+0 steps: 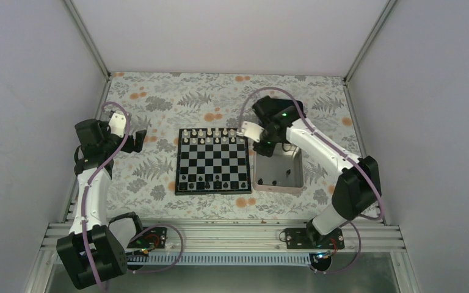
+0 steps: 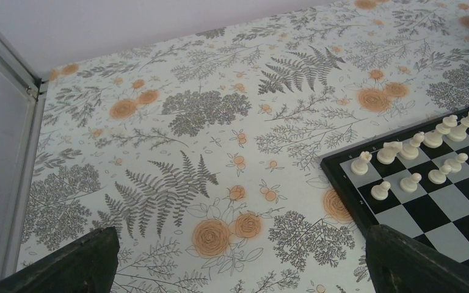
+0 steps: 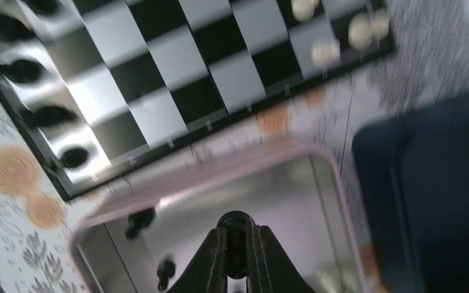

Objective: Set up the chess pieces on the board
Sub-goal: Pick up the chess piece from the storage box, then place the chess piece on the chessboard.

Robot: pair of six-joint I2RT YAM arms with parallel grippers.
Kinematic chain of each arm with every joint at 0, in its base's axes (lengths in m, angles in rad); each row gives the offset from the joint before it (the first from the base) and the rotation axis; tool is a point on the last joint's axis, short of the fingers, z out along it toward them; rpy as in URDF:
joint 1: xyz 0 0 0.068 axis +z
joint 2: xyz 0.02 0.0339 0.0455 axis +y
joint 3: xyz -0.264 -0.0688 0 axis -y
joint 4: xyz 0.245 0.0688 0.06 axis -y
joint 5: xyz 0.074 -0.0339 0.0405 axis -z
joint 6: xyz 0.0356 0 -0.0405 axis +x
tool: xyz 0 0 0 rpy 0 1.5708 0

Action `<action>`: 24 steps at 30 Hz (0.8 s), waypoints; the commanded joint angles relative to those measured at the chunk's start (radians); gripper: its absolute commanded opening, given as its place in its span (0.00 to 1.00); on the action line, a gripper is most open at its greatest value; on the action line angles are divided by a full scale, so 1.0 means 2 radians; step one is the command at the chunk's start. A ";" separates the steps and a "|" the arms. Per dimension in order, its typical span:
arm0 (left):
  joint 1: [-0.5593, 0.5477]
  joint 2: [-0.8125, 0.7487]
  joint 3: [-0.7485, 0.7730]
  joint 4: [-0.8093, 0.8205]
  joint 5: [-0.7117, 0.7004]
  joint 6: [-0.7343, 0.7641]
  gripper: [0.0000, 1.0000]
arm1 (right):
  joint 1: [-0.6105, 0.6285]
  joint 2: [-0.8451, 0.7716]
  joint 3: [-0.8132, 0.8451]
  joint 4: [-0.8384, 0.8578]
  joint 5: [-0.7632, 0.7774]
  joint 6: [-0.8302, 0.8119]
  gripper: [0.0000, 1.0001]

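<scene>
The chessboard (image 1: 214,162) lies mid-table, with white pieces (image 1: 212,135) on its far rows and several black pieces (image 1: 210,181) along its near rows. My right gripper (image 3: 236,247) is shut on a black chess piece (image 3: 235,223) and holds it above the silver tray (image 3: 207,177); in the top view it (image 1: 262,146) hovers over the tray's far end. Loose black pieces (image 3: 139,220) lie in the tray. My left gripper (image 2: 238,259) is open and empty over the cloth, left of the board's corner (image 2: 342,177); it shows in the top view (image 1: 135,141) too.
The silver tray (image 1: 277,186) sits right of the board. A dark blue tray (image 3: 427,183) shows beside it in the right wrist view. Metal frame posts (image 1: 85,36) and white walls enclose the floral cloth (image 2: 207,122).
</scene>
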 commanded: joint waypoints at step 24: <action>0.008 -0.007 -0.004 0.001 0.011 0.007 1.00 | 0.187 0.242 0.155 -0.047 -0.031 -0.013 0.07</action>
